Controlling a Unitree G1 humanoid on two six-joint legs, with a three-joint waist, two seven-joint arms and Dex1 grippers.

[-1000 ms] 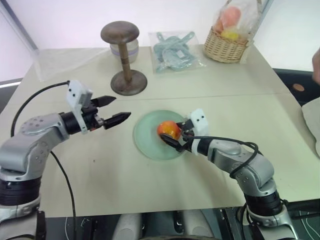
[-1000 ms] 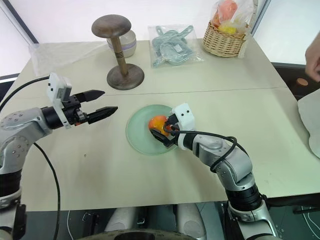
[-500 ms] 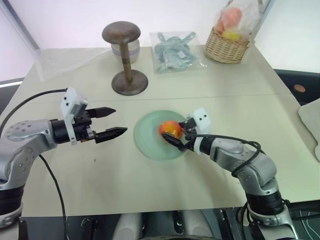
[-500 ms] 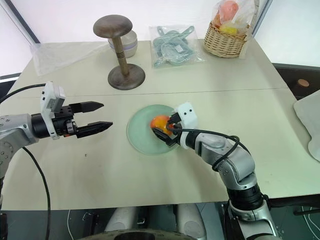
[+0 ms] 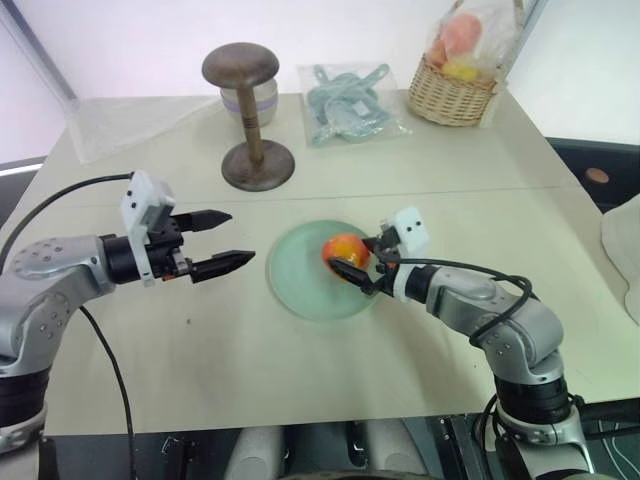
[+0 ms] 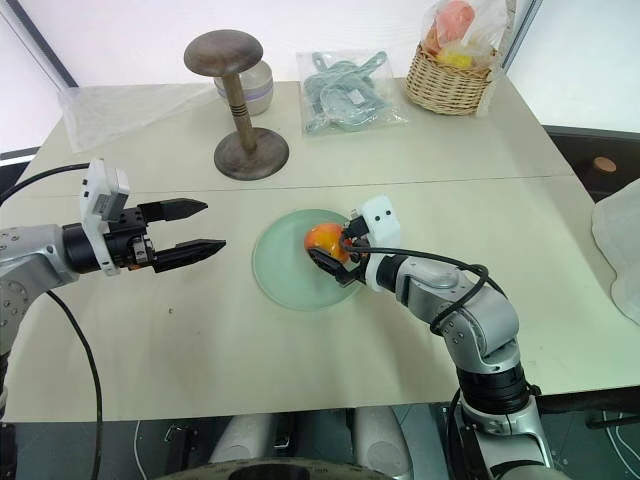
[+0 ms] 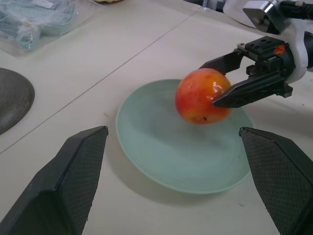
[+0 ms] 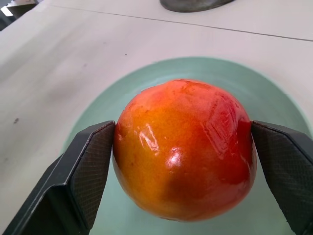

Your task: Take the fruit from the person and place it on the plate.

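Right gripper (image 6: 335, 256) clamps the fruit (image 6: 323, 240) between both fingers, jaws wide, just above the plate (image 6: 280, 275). Left gripper (image 6: 195, 228) hovers spread and empty, well apart to the plate's left.

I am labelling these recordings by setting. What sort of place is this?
Probably an indoor test setup, not a home: a plain pale table against white panels, with staged props, a wicker basket of wrapped fruit and a wooden stand.

Looks like a robot test room: a plain beige table (image 6: 300, 370) against white walls, props spread out across it.
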